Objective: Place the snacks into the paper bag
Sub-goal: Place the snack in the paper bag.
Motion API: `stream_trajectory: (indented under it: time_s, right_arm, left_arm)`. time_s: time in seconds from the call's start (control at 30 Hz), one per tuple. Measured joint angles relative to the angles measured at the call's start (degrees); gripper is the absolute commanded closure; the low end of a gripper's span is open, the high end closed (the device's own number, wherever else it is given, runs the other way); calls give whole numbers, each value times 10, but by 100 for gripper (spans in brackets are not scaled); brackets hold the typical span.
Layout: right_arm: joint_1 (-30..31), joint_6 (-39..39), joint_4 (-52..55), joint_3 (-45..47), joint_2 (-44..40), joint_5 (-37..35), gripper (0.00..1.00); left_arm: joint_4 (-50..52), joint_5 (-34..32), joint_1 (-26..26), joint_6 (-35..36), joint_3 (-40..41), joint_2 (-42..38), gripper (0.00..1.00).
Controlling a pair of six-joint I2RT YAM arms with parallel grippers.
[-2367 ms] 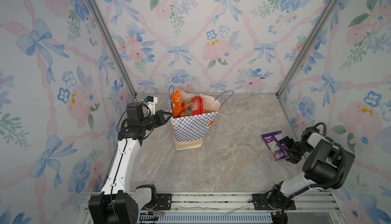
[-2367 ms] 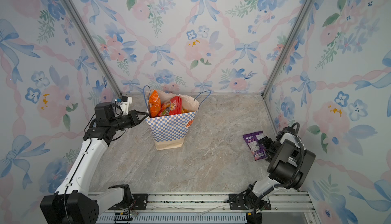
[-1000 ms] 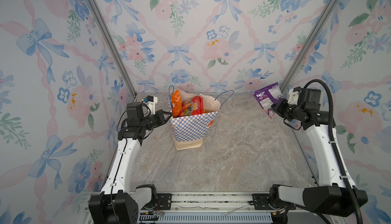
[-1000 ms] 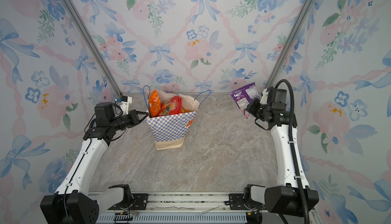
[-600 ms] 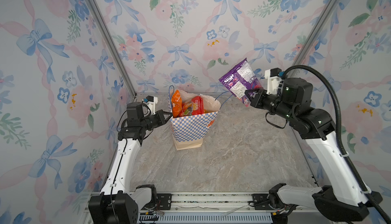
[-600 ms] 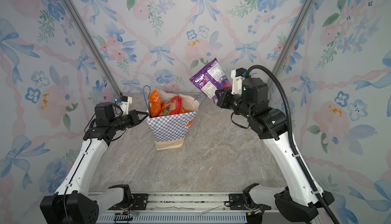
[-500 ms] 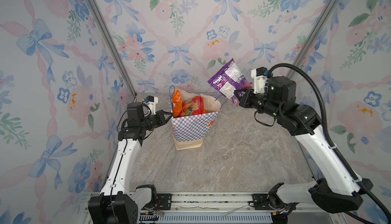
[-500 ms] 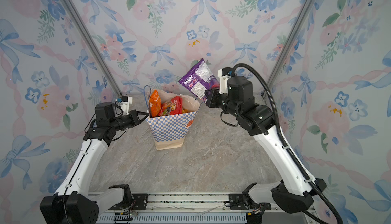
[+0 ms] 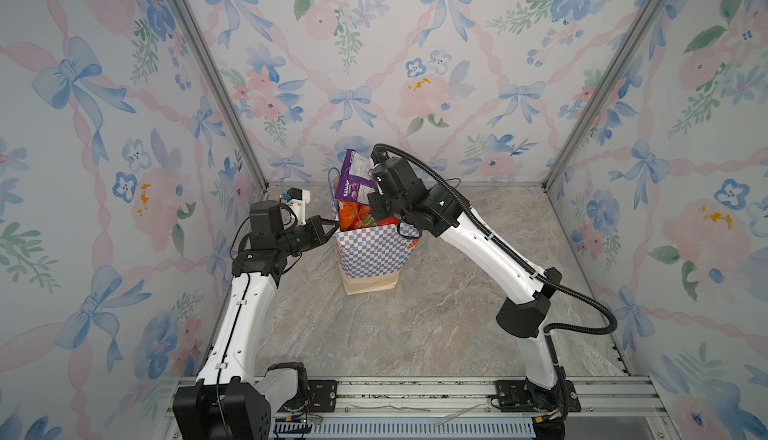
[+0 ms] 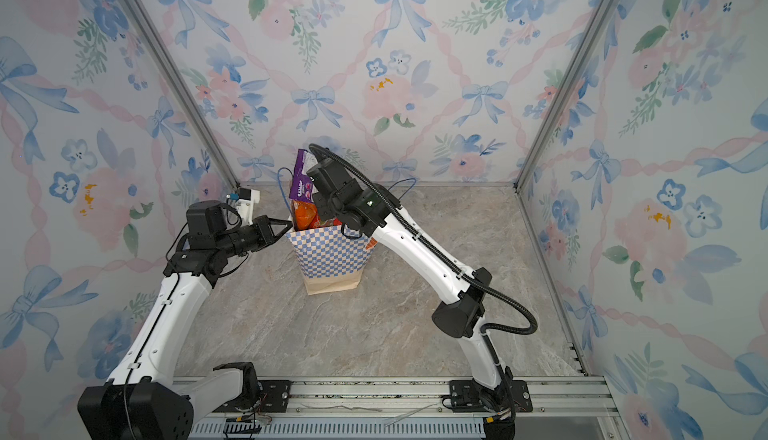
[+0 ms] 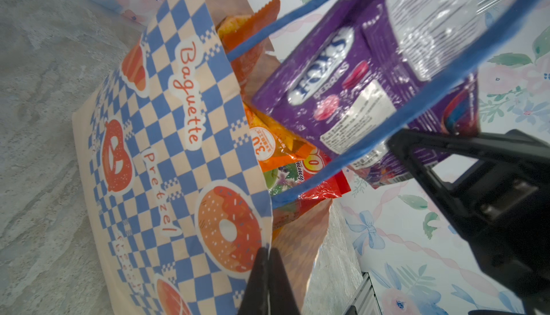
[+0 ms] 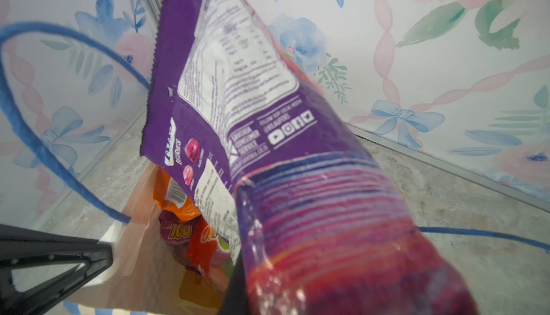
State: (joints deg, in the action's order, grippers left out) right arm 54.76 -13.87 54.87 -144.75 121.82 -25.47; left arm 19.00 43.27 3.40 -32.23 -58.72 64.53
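I'm pinching the one bag's rim in my left gripper. My right gripper is clamping the one purple packet above it.

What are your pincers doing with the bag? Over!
Left pincer shut on bag rim. Right pincer shut on purple packet, above bag mouth. Bag piled high with snacks; blue handle close beside packet.

Floral bow-patterned wallpaper walls, grey marbled floor, metal corner posts, even light
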Motion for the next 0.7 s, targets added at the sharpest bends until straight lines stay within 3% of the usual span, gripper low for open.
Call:
stream_trajectory:
  time_s: [0.33,0.7]
  right_arm:
    - [8,32,20,63,-40,-68,100]
    - [7,106,50,18,-52,-86,100]
  left_arm:
    - [0,0,0,0,0,0,100]
    - [0,0,0,0,0,0,100]
